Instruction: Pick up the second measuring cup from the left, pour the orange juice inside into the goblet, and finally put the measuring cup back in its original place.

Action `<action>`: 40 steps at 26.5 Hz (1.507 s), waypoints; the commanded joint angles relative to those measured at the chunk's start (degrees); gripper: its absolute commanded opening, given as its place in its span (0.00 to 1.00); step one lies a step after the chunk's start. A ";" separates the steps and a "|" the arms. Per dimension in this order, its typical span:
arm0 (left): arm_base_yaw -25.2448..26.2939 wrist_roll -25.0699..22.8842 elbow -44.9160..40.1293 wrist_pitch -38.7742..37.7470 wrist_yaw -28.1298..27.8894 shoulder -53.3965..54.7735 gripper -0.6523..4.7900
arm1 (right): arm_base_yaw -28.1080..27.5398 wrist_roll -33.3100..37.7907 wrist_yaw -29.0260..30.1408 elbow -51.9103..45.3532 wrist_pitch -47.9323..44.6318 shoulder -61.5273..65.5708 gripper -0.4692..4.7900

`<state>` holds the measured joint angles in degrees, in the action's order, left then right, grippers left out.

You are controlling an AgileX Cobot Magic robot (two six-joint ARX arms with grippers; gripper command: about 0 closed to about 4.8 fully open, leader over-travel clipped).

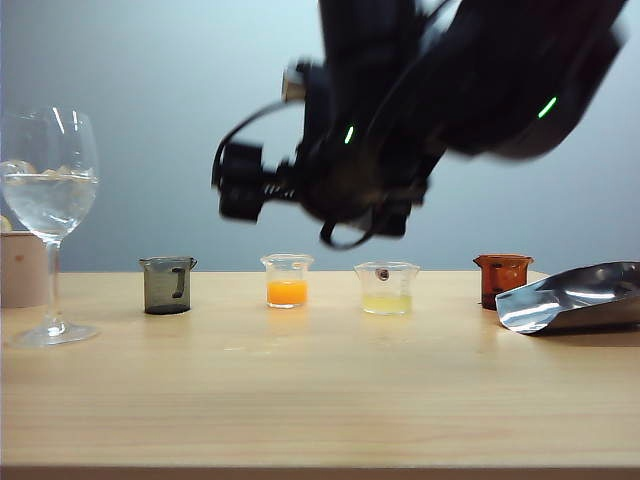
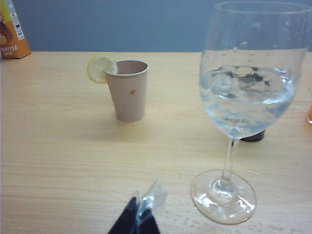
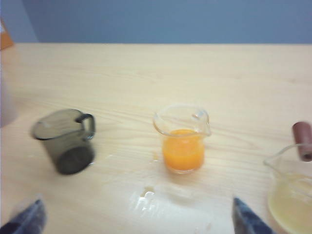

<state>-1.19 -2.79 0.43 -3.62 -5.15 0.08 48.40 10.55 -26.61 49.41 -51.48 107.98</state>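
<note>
My right gripper [image 3: 136,214] hovers above the bench [image 1: 320,390] with fingers spread, empty, facing the second measuring cup [image 3: 183,139] of orange juice [image 3: 183,152], well right of the goblet [image 1: 50,210]. Next: descend and straddle it. My left gripper [image 2: 141,217] sits near the goblet; it is closed and empty.

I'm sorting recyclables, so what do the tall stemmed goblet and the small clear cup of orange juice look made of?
The tall stemmed goblet: likely glass, with sharp glossy highlights and a thin stem. The small clear cup of orange juice: clear and colourless with a flared rim and pour spout; plastic or glass, I cannot tell.
</note>
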 commanded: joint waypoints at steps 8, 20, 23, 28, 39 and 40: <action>-0.04 0.20 0.11 0.90 0.24 0.02 0.11 | -3.08 8.41 1.09 24.79 10.82 18.49 1.00; -0.02 0.20 0.11 0.87 0.24 0.02 0.11 | -5.51 9.35 -0.81 32.11 17.64 23.17 1.00; -0.02 0.20 0.11 0.90 0.22 0.02 0.11 | -6.14 9.40 -0.68 32.92 17.35 23.67 1.00; -0.02 0.20 0.11 0.87 0.22 0.02 0.11 | -7.04 9.40 -0.85 36.28 18.10 26.14 1.00; -0.02 0.20 0.11 0.87 0.22 0.02 0.11 | -8.50 9.60 -1.86 44.74 24.81 31.28 1.00; -0.02 0.20 0.11 0.87 0.24 0.02 0.11 | -8.63 9.60 -1.77 44.74 24.90 31.28 1.00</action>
<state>-1.19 -2.79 0.43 -3.66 -5.06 0.10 39.99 19.90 -28.42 93.91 -26.24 139.55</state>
